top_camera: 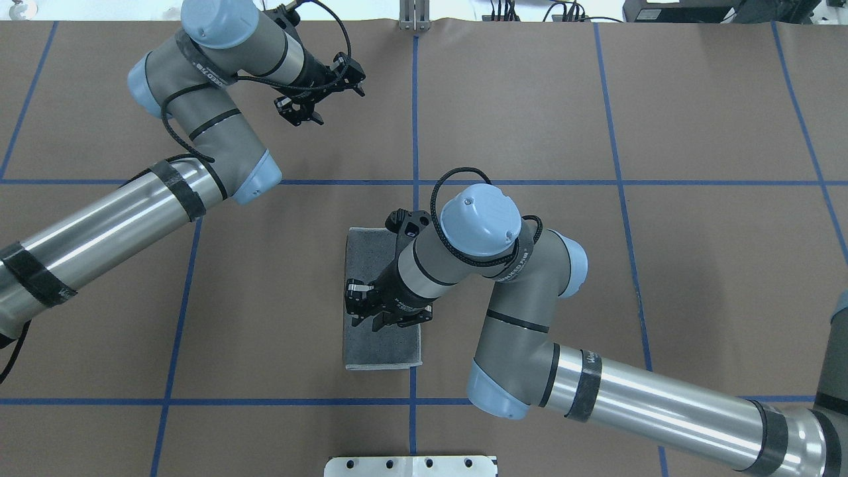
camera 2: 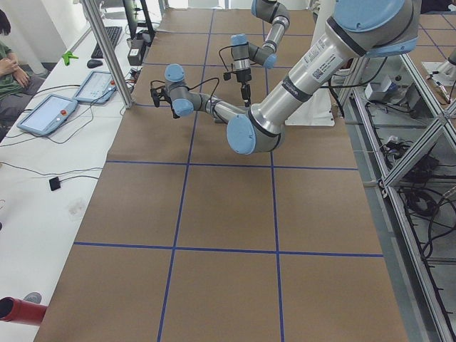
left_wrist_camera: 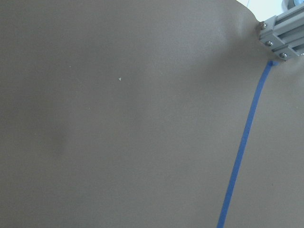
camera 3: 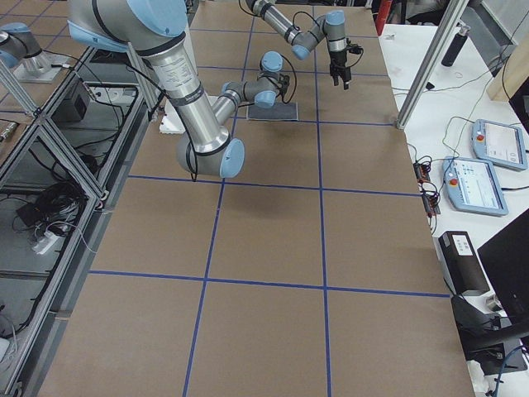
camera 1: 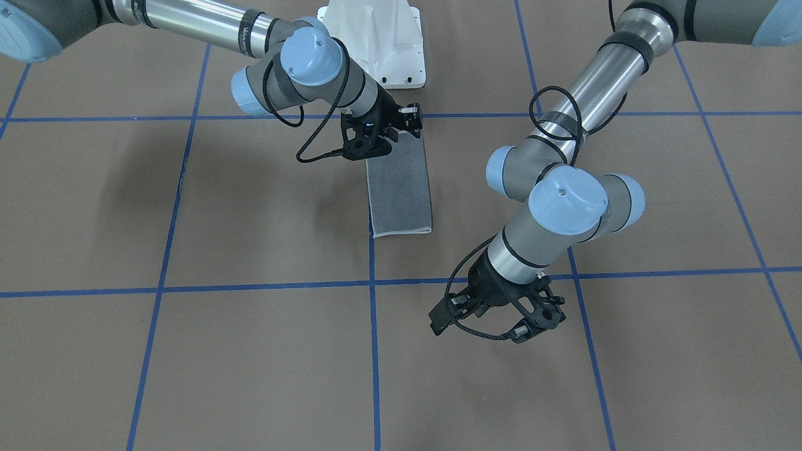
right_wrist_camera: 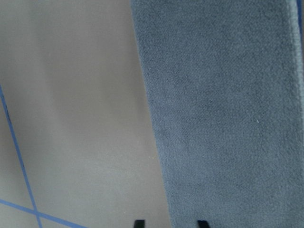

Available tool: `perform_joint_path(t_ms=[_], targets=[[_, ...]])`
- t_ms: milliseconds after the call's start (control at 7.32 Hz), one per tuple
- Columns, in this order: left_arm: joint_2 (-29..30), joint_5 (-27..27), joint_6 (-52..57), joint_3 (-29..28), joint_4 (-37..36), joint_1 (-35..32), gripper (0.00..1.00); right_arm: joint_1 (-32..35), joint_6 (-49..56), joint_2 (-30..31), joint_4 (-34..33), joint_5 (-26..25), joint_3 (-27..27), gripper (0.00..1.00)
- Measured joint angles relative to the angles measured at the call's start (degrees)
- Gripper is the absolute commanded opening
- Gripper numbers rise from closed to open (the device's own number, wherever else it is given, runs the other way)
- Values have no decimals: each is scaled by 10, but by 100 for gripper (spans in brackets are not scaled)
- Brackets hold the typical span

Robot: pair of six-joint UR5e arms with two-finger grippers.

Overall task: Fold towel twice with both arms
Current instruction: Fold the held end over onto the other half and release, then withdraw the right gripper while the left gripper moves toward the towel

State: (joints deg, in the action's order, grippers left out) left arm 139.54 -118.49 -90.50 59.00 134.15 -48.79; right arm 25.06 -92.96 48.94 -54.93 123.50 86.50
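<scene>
The towel (camera 1: 401,194) (top_camera: 371,255) lies flat at the table's middle, folded into a narrow strip with its grey face (right_wrist_camera: 228,114) up. My right gripper (camera 1: 388,133) (top_camera: 372,313) hangs low over the strip's end nearest the robot's base. It is open, and in the right wrist view its two fingertips (right_wrist_camera: 138,223) stand apart across the towel's long edge, holding nothing. My left gripper (camera 1: 481,322) (top_camera: 320,93) is open and empty above bare table, well beyond the towel's far end. The left wrist view shows the brown surface with a blue tape line and a piece of the aluminium frame.
Blue tape lines (top_camera: 415,132) divide the brown table cover. The white pedestal base (camera 1: 382,44) stands just behind the towel. An aluminium post (left_wrist_camera: 280,35) stands at the far table edge near the left gripper. A person (camera 2: 8,64) sits beside the side bench with pendants (camera 2: 50,114).
</scene>
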Motion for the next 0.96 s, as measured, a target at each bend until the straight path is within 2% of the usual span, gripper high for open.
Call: perform_joint_path(t_ms=[273,547,820,956], targets=[[-2,-2,8,1,1,-2,99,39,-10,10,-4,25,13,100],[-15,-36,13,12,-1,-21,99,104,6,42,-2,86,16,100],[-56,-102,14,54,-2,-48,99,169,69,73,-2,118,14,100],[-93,-120,13,94,-2,-53,99,197,102,85,-3,122,12,100]])
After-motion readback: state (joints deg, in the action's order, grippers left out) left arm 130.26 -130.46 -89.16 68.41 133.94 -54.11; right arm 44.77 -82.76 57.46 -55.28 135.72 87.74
